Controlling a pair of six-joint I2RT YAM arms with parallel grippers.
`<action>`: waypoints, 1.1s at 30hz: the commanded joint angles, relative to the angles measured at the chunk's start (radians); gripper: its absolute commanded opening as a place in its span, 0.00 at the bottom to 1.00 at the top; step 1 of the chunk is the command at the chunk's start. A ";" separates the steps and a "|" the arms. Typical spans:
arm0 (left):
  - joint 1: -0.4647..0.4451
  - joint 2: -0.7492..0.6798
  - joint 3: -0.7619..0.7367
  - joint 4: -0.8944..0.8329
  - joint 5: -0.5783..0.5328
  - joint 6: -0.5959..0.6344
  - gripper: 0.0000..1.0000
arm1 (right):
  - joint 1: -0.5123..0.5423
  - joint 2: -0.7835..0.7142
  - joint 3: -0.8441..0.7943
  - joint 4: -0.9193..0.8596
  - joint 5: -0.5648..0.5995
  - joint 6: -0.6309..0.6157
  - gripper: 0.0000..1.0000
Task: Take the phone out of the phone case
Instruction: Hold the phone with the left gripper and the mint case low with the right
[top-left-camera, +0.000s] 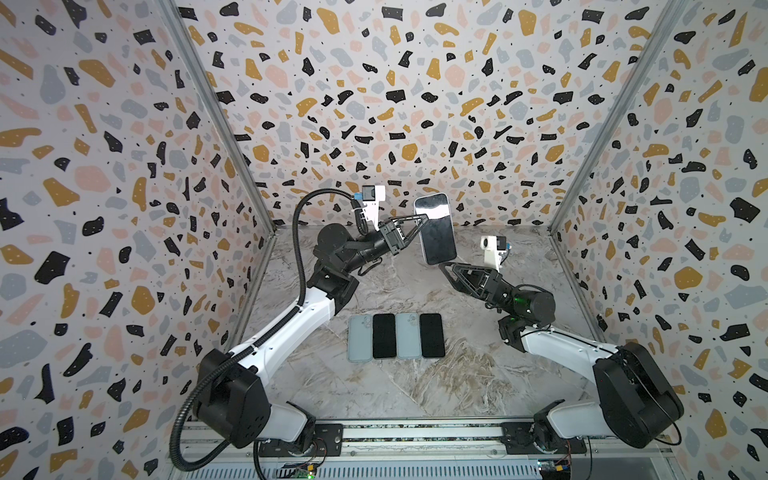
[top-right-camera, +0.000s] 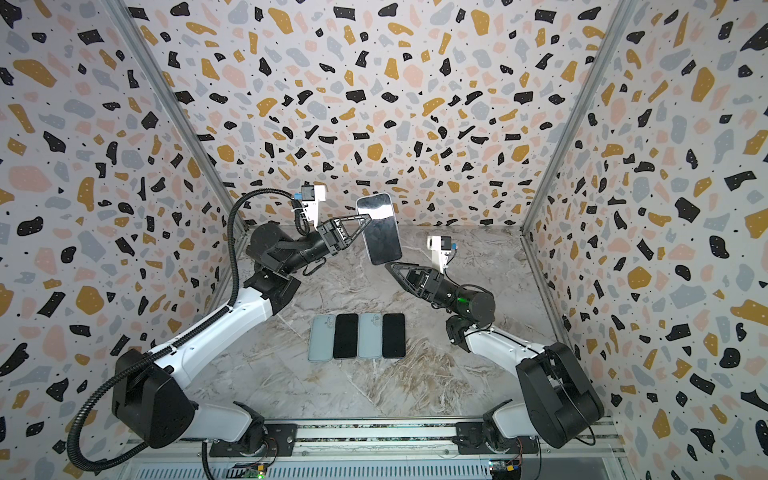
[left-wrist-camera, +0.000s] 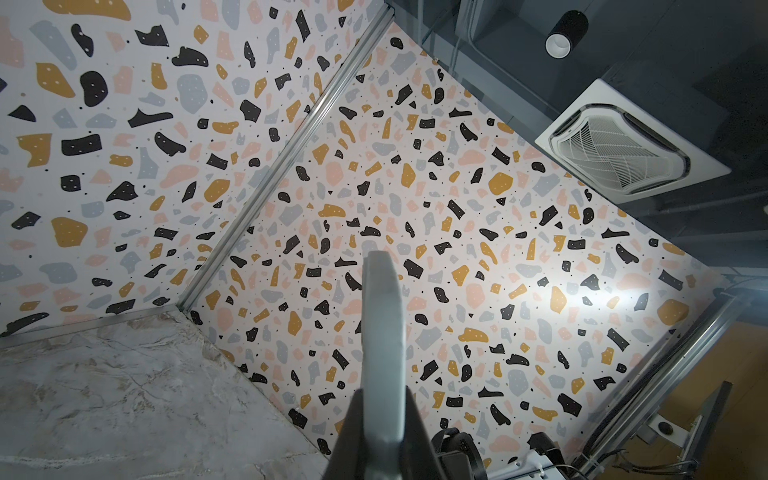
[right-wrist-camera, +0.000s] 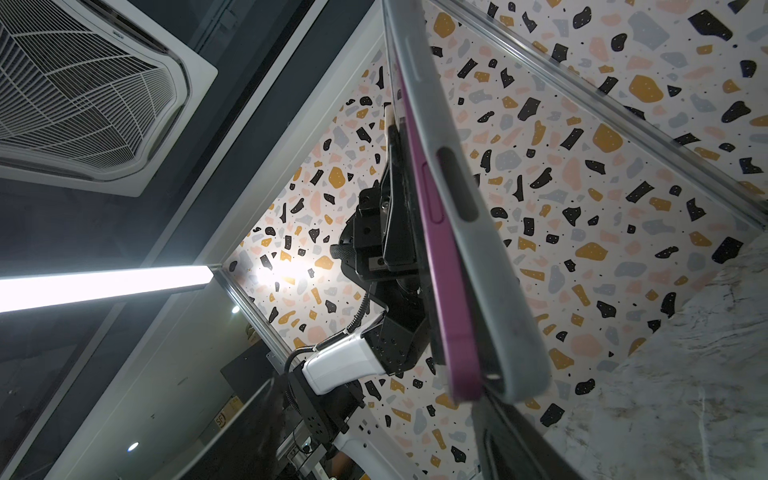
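Phone (right-wrist-camera: 434, 249) parts case (right-wrist-camera: 490, 266) only wrist-side; left pincer (top-left-camera: 427, 217) clamps both, right pincer (top-left-camera: 444, 267) seemingly apart.

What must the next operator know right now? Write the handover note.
Left end effector: shut on the grey case, purple phone inside, held aloft.
Right end effector: open, at the phone's lower end.
Done: phone's lower corner peeled out of the case.
Left: free the rest of the phone.
Table: two more grey cases and two black phones in a row.
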 joint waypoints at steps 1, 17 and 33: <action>-0.019 -0.013 -0.010 0.090 0.049 0.000 0.00 | -0.017 -0.001 0.044 0.204 0.025 0.001 0.72; -0.032 -0.015 -0.043 0.053 0.048 0.042 0.00 | -0.046 -0.013 0.045 0.212 0.022 0.010 0.62; -0.031 0.016 -0.019 0.083 0.000 0.026 0.00 | -0.014 -0.069 -0.017 0.228 0.022 0.018 0.66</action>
